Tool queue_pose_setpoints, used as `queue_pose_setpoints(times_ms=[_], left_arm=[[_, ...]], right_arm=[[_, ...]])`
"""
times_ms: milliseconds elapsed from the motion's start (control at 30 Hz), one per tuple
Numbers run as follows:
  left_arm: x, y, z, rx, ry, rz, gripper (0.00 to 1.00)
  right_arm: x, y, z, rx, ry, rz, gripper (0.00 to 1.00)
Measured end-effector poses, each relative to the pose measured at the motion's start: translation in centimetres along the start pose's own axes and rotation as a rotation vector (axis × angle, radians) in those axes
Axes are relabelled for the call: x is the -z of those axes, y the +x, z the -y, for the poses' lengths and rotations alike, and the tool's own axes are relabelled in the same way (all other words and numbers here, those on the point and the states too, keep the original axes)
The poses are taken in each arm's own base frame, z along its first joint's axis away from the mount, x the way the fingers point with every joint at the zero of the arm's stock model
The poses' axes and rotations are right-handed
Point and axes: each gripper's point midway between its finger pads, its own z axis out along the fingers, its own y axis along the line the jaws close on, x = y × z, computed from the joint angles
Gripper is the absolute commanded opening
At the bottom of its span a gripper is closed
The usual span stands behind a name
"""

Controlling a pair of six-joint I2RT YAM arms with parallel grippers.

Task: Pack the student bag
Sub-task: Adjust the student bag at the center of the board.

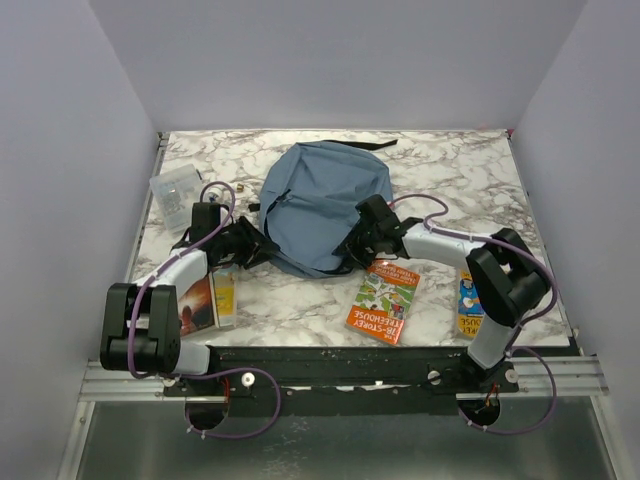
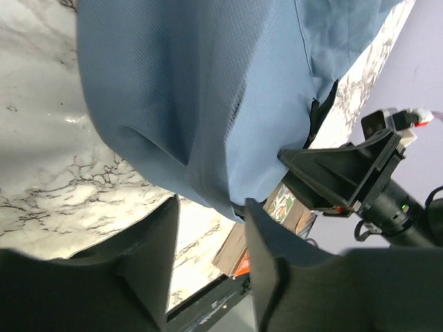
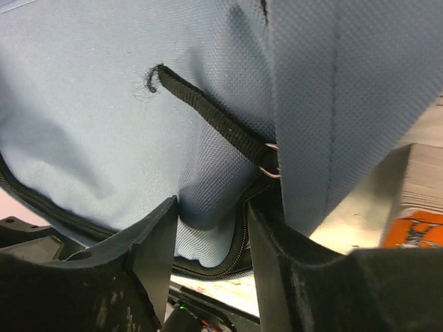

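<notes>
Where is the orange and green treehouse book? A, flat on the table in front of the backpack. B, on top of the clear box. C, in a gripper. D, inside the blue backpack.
A: the treehouse book lies flat on the table, between the student bag and the arm bases.

Student bag point(image 1: 320, 205) dusty blue, strap point(image 3: 208, 114) black — table point(image 1: 460, 175) white-grey marble veining — book point(image 1: 383, 300) orange, green.

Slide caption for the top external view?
Left gripper and right gripper flank the near edge of the student bag on the marble table, a colourful book nearby.
</notes>
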Motion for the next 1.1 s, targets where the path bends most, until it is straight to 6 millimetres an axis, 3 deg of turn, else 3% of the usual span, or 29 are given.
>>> queue_pose_setpoints(times_ms=[67,167,267,467,567,633,700,833,933,1100], left_arm=[[0.4,0.0,0.4,-0.013,0.011,0.009,0.64],[1.2,0.2,1.0,-0.042,0.036,0.030,0.71],[2.2,0.6,1.8,-0.072,0.066,0.048,0.74],[3.7,2.3,3.5,-0.155,0.126,0.046,0.71],[4.8,5.4,7.1,-0.331,0.184,-0.004,0.73],[6.2,6.9,10.7,-0.488,0.241,-0.018,0.77],[7.9,6.7,14.3,-0.611,0.283,0.025,0.78],[10.4,4.8,19.3,-0.835,0.278,0.163,0.78],[9.7,4.2,21.3,-1.061,0.205,0.222,0.78],[4.7,4.8,19.5,-1.307,0.043,0.095,0.78]], right_arm=[[0.1,0.1,-0.5,0.007,-0.012,-0.012,0.36],[0.7,-0.3,-2.4,0.002,-0.073,-0.024,0.12],[1.8,-0.9,-4.4,-0.044,-0.161,-0.055,0.00],[4.5,-4.6,-7.3,-0.183,-0.327,-0.091,0.00],[5.6,-5.8,-7.4,-0.226,-0.374,-0.117,0.00],[6.2,-6.5,-7.1,-0.242,-0.389,-0.120,0.00],[6.9,-7.4,-7.0,-0.234,-0.403,-0.112,0.01],[7.5,-8.3,-6.4,-0.167,-0.409,-0.109,0.01],[7.6,-8.5,-5.7,-0.098,-0.399,-0.103,0.02],[8.5,-8.5,-5.0,0.029,-0.398,-0.076,0.04]])
